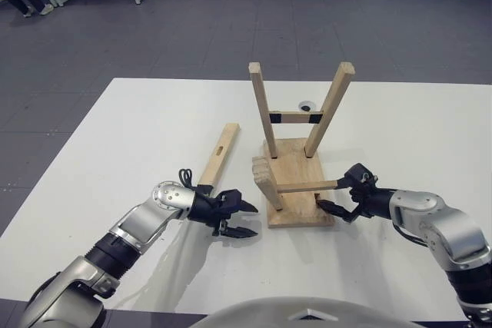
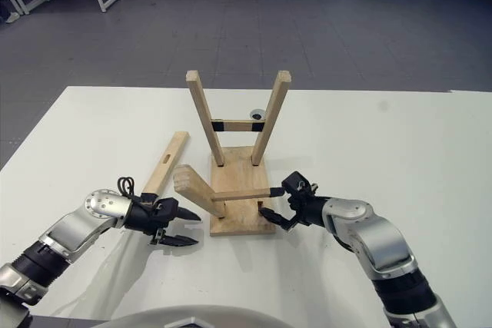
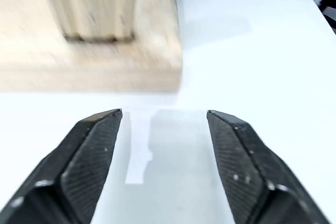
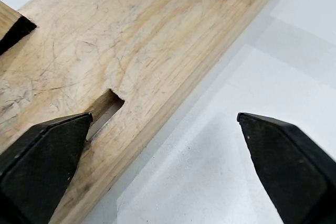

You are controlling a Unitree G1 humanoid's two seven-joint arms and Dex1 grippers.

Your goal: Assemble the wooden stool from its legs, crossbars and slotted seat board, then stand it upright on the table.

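Left eye view: the seat board (image 1: 300,207) was seen lying flat near the middle of the white tabletop (image 1: 138,128). Two legs were found standing in its far end, the left upright leg (image 1: 263,109) and the right upright leg (image 1: 330,109), both leaning slightly outward. They were joined by an upper crossbar (image 1: 296,117) with black ends. A third leg (image 1: 265,178) was seen tilted at the board's near-left part. A lower crossbar (image 1: 304,187) was seen running from it toward the right. A loose leg (image 1: 219,155) with a slot in it was noted lying flat on the tabletop just left of the board, apart from it. A small round object (image 1: 306,104) was seen on the tabletop behind the stool; what it was could not be told.

The left gripper (image 1: 254,221) was held low over the tabletop just left of the board's near-left corner. Its jaws were spread apart with nothing between them. In the left wrist view the board's edge was seen ahead of the jaws, not touched.

The right gripper (image 1: 330,194) was placed at the board's near-right corner, jaws wide. The lower crossbar's free end was seen close to one finger; contact could not be told. In the right wrist view the board's edge and an empty slot (image 4: 107,106) were seen between the wide jaws, nothing gripped.
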